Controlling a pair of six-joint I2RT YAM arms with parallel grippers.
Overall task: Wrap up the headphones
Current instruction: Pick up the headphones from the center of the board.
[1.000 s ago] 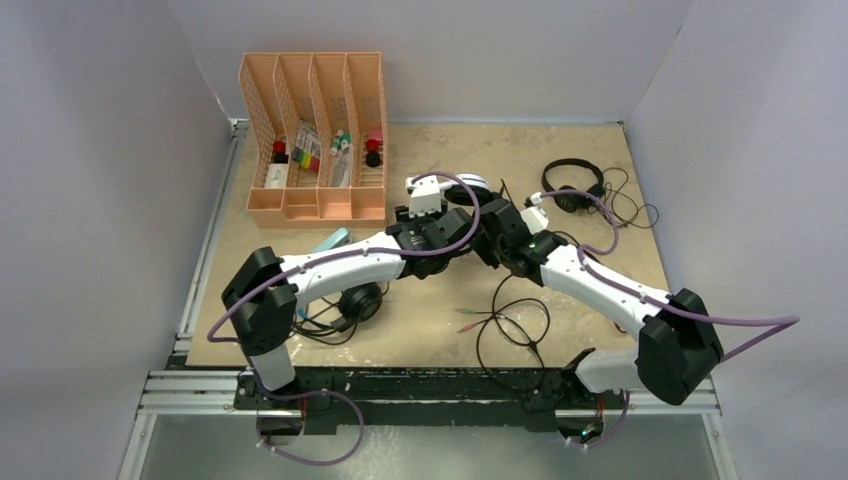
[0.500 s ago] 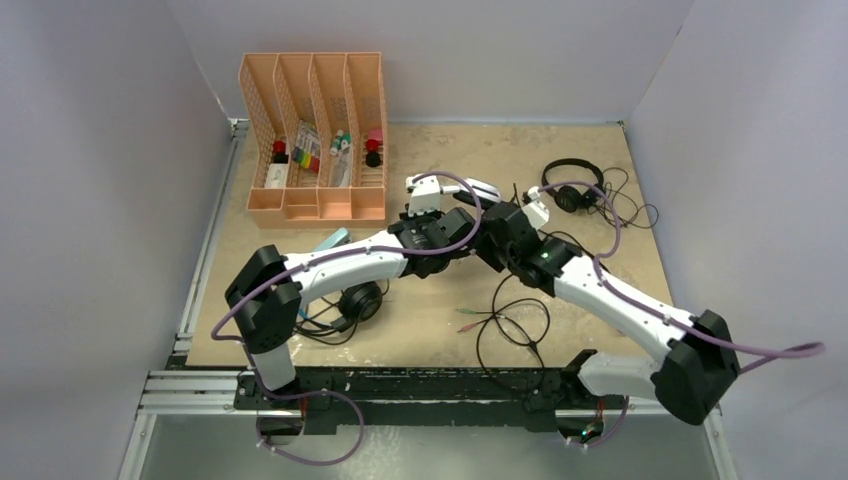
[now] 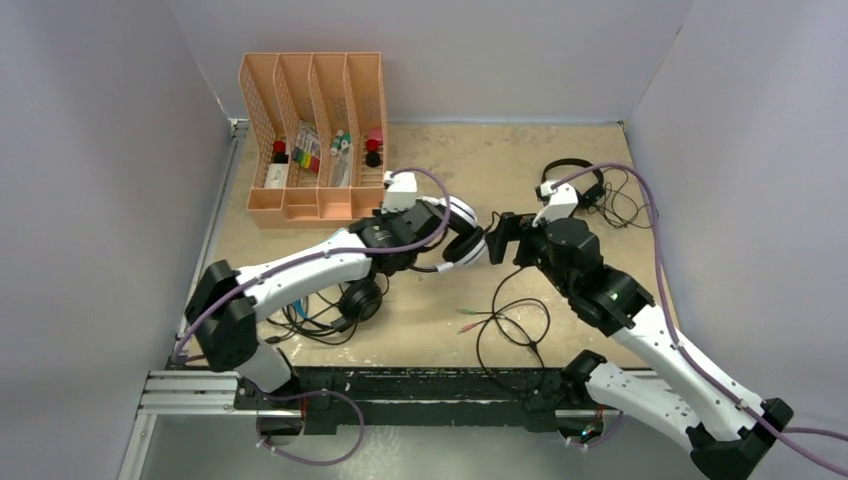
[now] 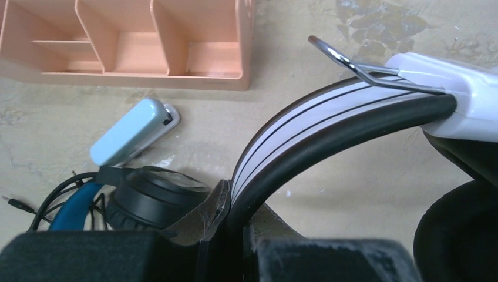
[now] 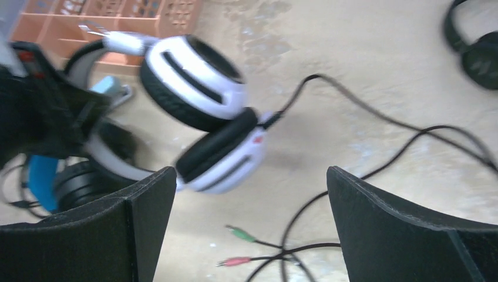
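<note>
While the left pincer (image 4: 232,222) stands narrow, I note it is clamped on the band of the white headset (image 3: 462,235). That headset is near the middle of the bench (image 3: 440,160), and its two cups hang toward the right arm. I cannot tell whether the lower cup touches the surface.

The wrist view shows the striped white-and-black band rising from between the left fingers, with a metal slider at its top. A thin black cable (image 5: 376,120) leaves the lower cup and runs toward the right side. It then lies in loose loops near the near edge. Two plugs (image 5: 238,236), one green and one red, lie beside those loops.

The right pincer (image 3: 503,235) is wide and holds nothing. It faces the white cups from just beside them, and I see no contact.

The black headset (image 3: 572,185) lies toward the far right corner, well apart, with its own cord tangled beside it. The blue headset (image 4: 141,200) lies toward the near left, partly under the left arm, with cord bunched around it.

A small light-blue stapler (image 4: 132,132) rests just beyond the blue headset. The peach organizer (image 3: 315,130) stands at the far left corner, with small items in its slots.
</note>
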